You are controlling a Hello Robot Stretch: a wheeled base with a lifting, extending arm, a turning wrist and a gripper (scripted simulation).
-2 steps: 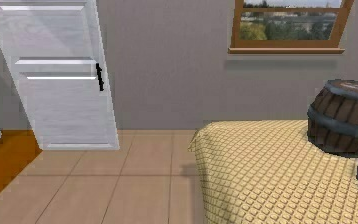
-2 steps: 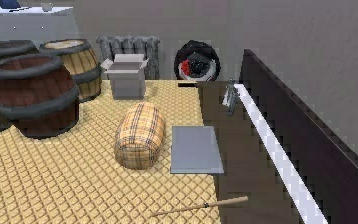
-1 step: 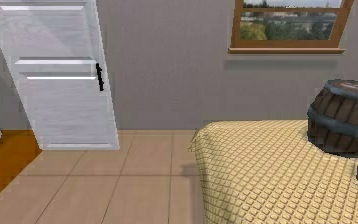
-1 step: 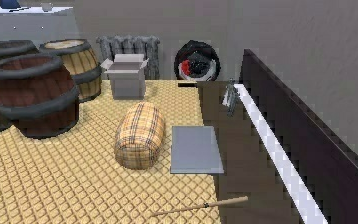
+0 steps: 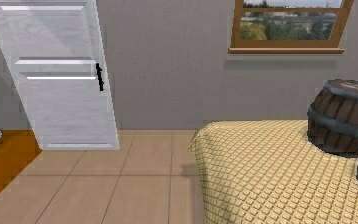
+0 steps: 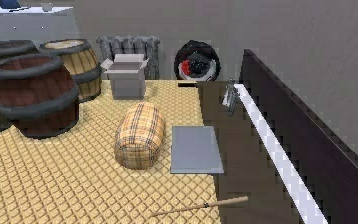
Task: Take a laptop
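Note:
A flat grey rectangular slab (image 6: 197, 150), shaped like a closed laptop, lies on the yellow quilted bed (image 6: 57, 180) in the arm side view. It rests just right of a plaid cylinder pillow (image 6: 139, 137) and near the bed's dark headboard (image 6: 297, 130).
Three wooden barrels (image 6: 37, 92) and a cardboard box (image 6: 125, 76) stand on the bed's far part. A small grey object (image 6: 229, 97) lies by the headboard, and a wooden bat (image 6: 202, 207) at the near edge. In the forward view are a white door (image 5: 62, 75), tiled floor (image 5: 117, 180), the bed corner (image 5: 277, 170) and a barrel (image 5: 342, 115).

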